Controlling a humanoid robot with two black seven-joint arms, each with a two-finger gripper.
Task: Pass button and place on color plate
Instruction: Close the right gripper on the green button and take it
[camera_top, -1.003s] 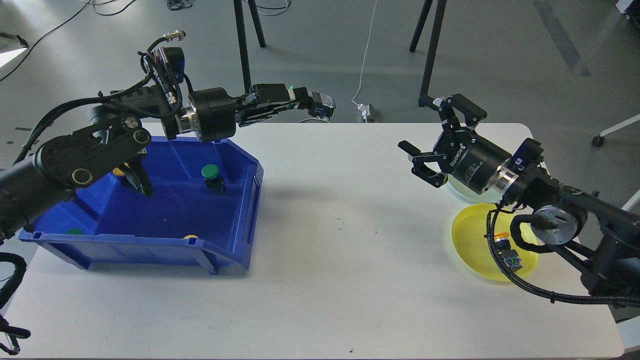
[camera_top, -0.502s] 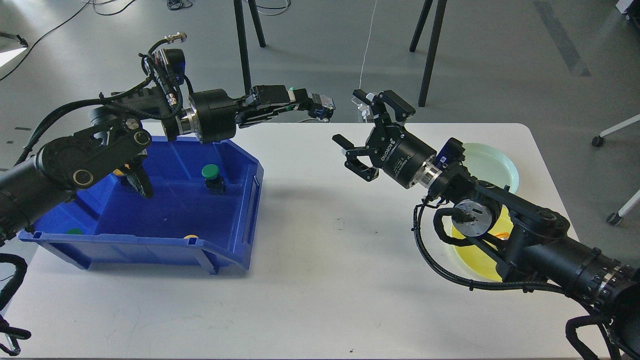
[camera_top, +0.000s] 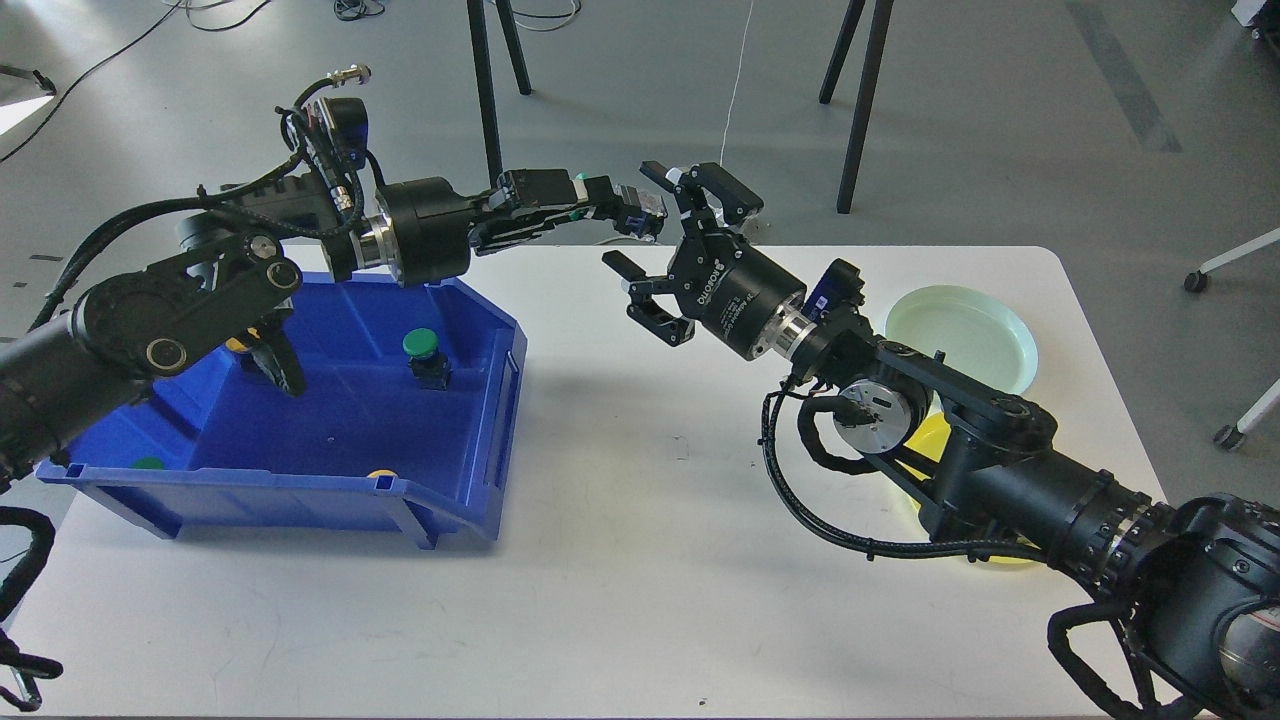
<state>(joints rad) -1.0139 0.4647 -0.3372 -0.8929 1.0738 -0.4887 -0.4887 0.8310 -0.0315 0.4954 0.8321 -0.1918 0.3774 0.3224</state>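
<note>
A green-capped button (camera_top: 622, 203) with a blue-and-grey body hangs above the far edge of the white surface (camera_top: 640, 560), pinched at its cap end between the narrowed fingers of the left gripper (camera_top: 600, 195), its body jutting out to the right beyond the fingertips. Just beside it, the right gripper (camera_top: 655, 240) faces the button with its fingers spread wide and holding nothing: the upper finger (camera_top: 690, 185) reaches up at the level of the button's free end, the lower finger (camera_top: 635, 275) sits below and slightly nearer the camera. Whether either finger touches the button cannot be told; the button's end lies close to the upper one.

Below the left arm, a blue bin (camera_top: 300, 420) rests on the left side of the surface. Inside it a second green button (camera_top: 425, 352) stands upright on its dark base, and a green cap (camera_top: 150, 463) and a yellow cap (camera_top: 380, 473) show at the near wall. Another yellow piece (camera_top: 240, 343) peeks out behind the arm's joint.

On the right side of the surface, a pale green plate (camera_top: 960, 335) lies bare near the far edge. A yellow plate (camera_top: 925, 445) sits nearer the camera, mostly hidden behind the right arm's links and cabling.
</note>
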